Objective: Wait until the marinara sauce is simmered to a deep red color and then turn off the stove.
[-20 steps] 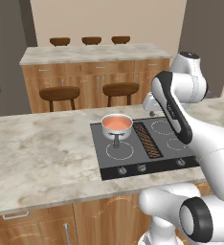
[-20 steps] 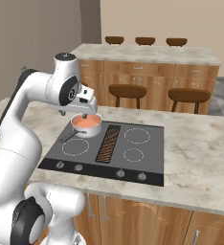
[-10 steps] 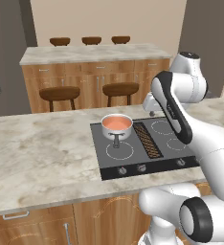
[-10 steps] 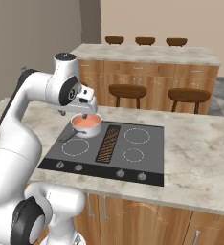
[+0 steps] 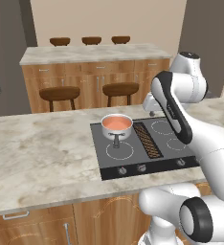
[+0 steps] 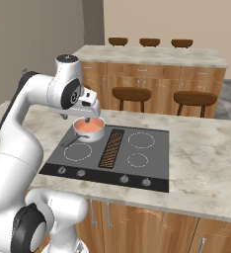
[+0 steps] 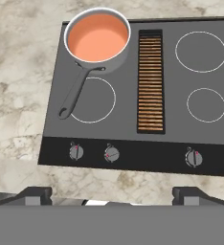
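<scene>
Kitchen with a marble-look counter (image 5: 42, 153) on wooden cabinets, a second counter behind with brown stools (image 5: 59, 93) tucked along it. Set into the near counter, a flat black stove (image 7: 147, 119) with four white-ringed burners and a brown grill strip (image 7: 151, 81) down the middle. White robot arm (image 6: 43, 99) bent above the stove's front edge, hand hanging high in front of the pan. Gripper (image 7: 111, 198) spread wide, holding nothing, its two dark tips at the lower edge of the hand view, well above the stove's front edge. On the back left burner, a small shiny steel saucepan (image 7: 115, 60), its short handle (image 7: 75, 93) pointing toward the front burner ring. Inside the pan, sauce (image 7: 97, 37) as a smooth round disc, orange-pink, not deep red. Along the stove's front strip, small round knobs (image 7: 111, 154), two toward the left and two toward the right.
</scene>
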